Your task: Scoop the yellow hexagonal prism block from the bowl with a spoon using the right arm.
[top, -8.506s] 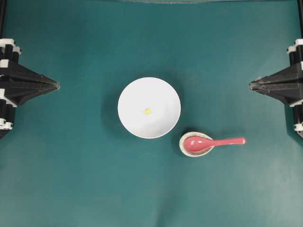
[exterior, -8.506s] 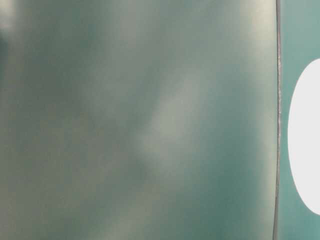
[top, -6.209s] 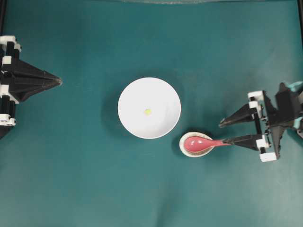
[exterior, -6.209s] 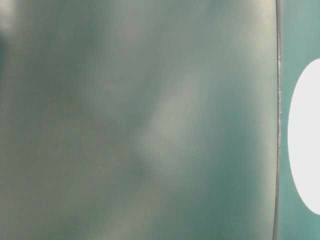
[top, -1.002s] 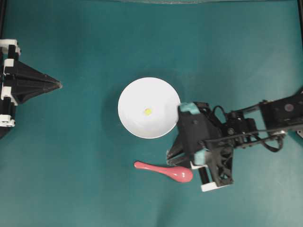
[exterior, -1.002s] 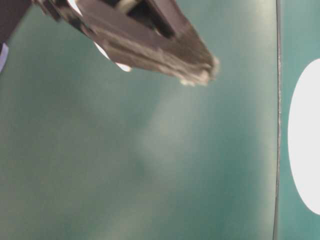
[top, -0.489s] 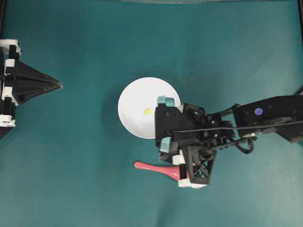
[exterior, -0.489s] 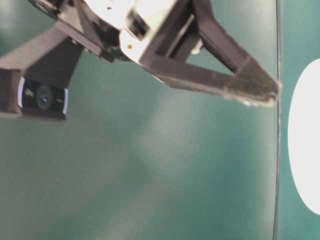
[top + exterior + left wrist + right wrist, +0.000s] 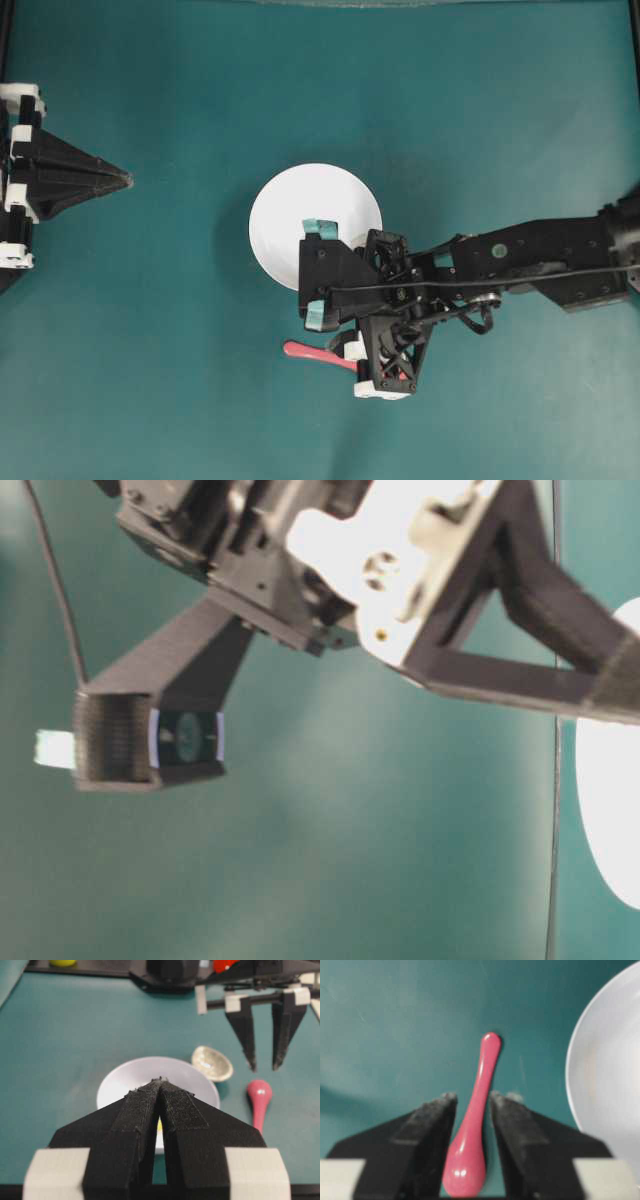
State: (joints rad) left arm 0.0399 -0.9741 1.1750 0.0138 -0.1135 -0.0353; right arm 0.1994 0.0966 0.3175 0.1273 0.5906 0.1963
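Spoon (image 9: 472, 1132) lies on mat below my parted right claw (image 9: 472, 1105) fingers, ungripped; next: lower, clench near scoop.

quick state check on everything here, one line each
spoon: lying flat on the table, below the right gripper's fingers
right gripper: open, above the spoon
left gripper: shut, holding nothing
bowl: upright on the table
block: mostly hidden by the left gripper
spoon rest: empty

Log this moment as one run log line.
right claw: open, above spoon handle | spoon: on table beside bowl, not gripped | left claw: shut, idle
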